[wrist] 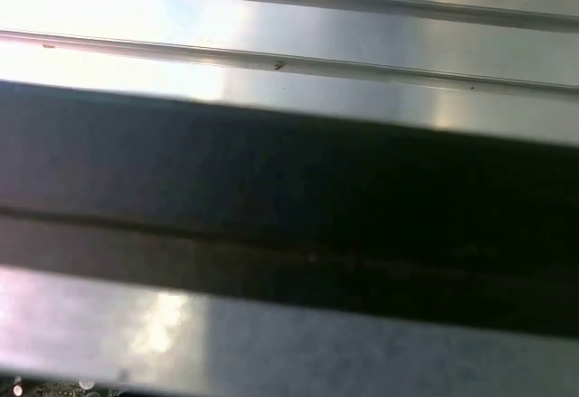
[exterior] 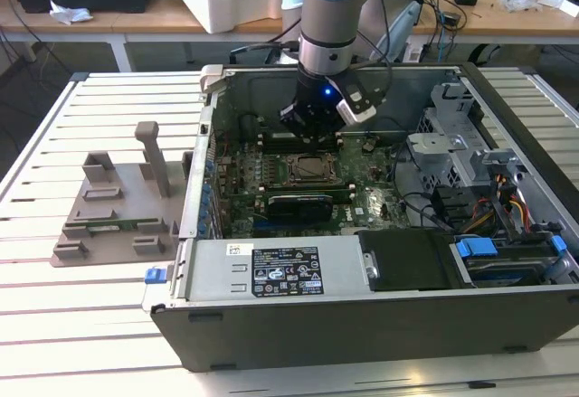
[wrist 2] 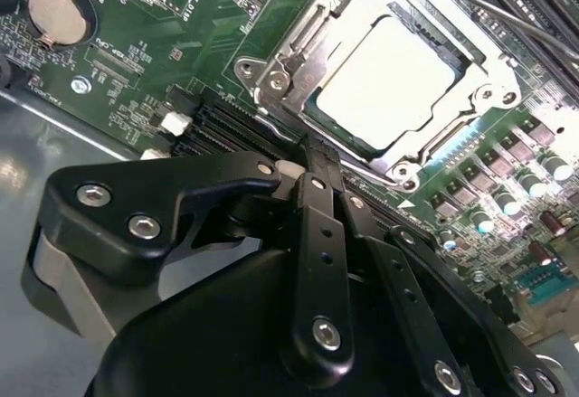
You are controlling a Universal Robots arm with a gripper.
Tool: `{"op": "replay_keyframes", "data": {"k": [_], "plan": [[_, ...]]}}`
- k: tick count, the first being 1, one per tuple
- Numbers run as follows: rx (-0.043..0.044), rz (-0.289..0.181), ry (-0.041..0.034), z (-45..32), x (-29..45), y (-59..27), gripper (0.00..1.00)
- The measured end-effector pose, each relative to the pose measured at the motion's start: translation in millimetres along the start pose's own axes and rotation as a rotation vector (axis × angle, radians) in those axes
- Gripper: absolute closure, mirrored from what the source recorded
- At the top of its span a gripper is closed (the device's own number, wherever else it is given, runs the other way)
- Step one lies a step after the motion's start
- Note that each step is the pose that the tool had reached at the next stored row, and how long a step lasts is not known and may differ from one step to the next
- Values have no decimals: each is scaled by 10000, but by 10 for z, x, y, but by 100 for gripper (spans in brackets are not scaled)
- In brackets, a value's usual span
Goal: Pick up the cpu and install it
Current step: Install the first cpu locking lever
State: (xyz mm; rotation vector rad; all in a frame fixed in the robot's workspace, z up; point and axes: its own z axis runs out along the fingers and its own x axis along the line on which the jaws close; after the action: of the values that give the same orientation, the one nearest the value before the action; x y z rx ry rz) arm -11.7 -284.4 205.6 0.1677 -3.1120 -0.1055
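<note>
The cpu (wrist 2: 384,80), a flat square chip with a pale silver top, lies inside the metal socket frame (wrist 2: 271,76) on the green motherboard (wrist 2: 172,44). In the exterior view the socket (exterior: 308,169) sits mid-board in the open computer case (exterior: 362,316). My gripper (exterior: 313,133) hangs low inside the case, just behind the socket. In the second wrist view my gripper (wrist 2: 306,164) ends right at the socket frame's edge, beside the cpu and not over it. Nothing shows in its grasp.
A grey holder tray (exterior: 113,207) with a green memory stick (exterior: 113,226) stands on the slatted table at the exterior view's left. Around the board are a black card (exterior: 303,203), a drive cage with cables (exterior: 488,189) and the case walls. A coin battery (wrist 2: 59,13) lies on the board.
</note>
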Motion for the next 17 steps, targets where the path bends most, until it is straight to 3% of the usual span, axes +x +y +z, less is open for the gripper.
{"op": "replay_keyframes", "data": {"k": [11, 17], "plan": [[0, 52, -1, 25, -53, -45, 89], [3, 51, -1, 43, -84, -23, 89]]}}
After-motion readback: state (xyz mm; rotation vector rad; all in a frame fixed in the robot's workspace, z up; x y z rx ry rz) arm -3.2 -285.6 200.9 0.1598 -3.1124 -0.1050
